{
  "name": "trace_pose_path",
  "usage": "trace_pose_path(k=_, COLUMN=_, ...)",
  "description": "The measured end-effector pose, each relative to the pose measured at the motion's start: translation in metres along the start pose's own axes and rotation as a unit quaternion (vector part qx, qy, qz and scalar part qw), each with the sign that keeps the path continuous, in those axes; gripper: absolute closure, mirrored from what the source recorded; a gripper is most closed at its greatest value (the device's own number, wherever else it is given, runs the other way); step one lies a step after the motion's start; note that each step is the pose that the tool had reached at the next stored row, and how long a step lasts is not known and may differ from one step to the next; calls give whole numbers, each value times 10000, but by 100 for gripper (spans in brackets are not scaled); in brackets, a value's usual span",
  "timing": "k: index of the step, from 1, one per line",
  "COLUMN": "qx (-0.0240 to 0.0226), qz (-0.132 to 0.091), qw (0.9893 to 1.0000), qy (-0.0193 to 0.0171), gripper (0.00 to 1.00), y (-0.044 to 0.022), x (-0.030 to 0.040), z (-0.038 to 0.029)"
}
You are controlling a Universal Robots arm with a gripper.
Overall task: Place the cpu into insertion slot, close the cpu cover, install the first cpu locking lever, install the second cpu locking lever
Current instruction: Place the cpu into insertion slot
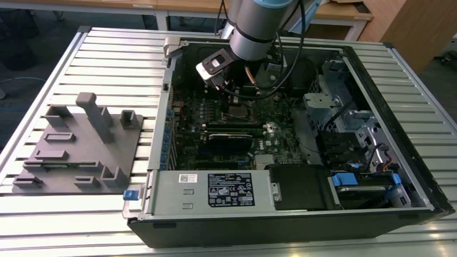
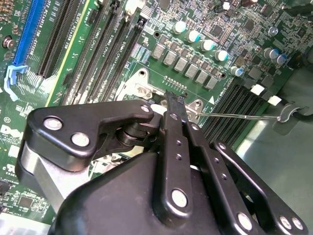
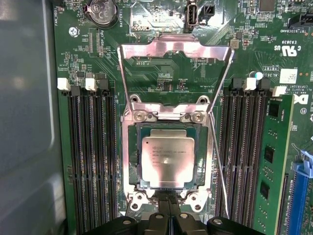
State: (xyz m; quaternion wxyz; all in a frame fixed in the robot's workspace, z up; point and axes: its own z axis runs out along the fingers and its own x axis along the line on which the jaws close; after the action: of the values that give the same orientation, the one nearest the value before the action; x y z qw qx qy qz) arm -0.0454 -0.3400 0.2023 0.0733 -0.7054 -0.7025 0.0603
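The cpu (image 3: 168, 161), a square chip with a dull silver top, lies flat inside the insertion slot (image 3: 138, 147) on the green board. The cpu cover (image 3: 176, 51), a silvery frame with a large window, stands swung up from its hinge at the slot's edge. A thin wire locking lever (image 3: 218, 166) runs along one side of the slot, raised off the board, and its hooked end (image 2: 286, 113) hangs free. My gripper (image 3: 168, 199) hovers just above the slot's edge opposite the hinge. Its black fingers (image 2: 172, 117) are shut together with nothing between them. In the exterior view the arm's wrist (image 1: 214, 67) reaches down over the slot (image 1: 234, 111).
Long black memory slots (image 3: 90, 161) flank the socket on both sides. The open computer case (image 1: 400, 107) walls in the board, with a power supply (image 1: 214, 190) at its near end and drive bays (image 1: 357, 134) at the exterior view's right. A grey fixture (image 1: 78, 144) lies on the slatted table.
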Motion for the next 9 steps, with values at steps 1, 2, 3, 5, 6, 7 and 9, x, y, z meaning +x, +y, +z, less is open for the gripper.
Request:
trace_pose_path(k=1, qx=3, qz=0, qw=10000, qy=0, gripper=90, y=0, x=0, z=0)
trace_pose_path(k=2, qx=5, qz=0, qw=10000, qy=0, gripper=90, y=0, x=0, z=0)
trace_pose_path(k=3, qx=8, qz=0, qw=10000, qy=0, gripper=90, y=0, x=0, z=0)
trace_pose_path(k=5, qx=13, qz=0, qw=10000, qy=0, gripper=90, y=0, x=0, z=0)
trace_pose_path(k=6, qx=15, qz=0, qw=10000, qy=0, gripper=90, y=0, x=0, z=0)
trace_pose_path(k=7, qx=18, qz=0, qw=10000, qy=0, gripper=90, y=0, x=0, z=0)
trace_pose_path(k=9, qx=23, qz=0, qw=10000, qy=0, gripper=90, y=0, x=0, z=0)
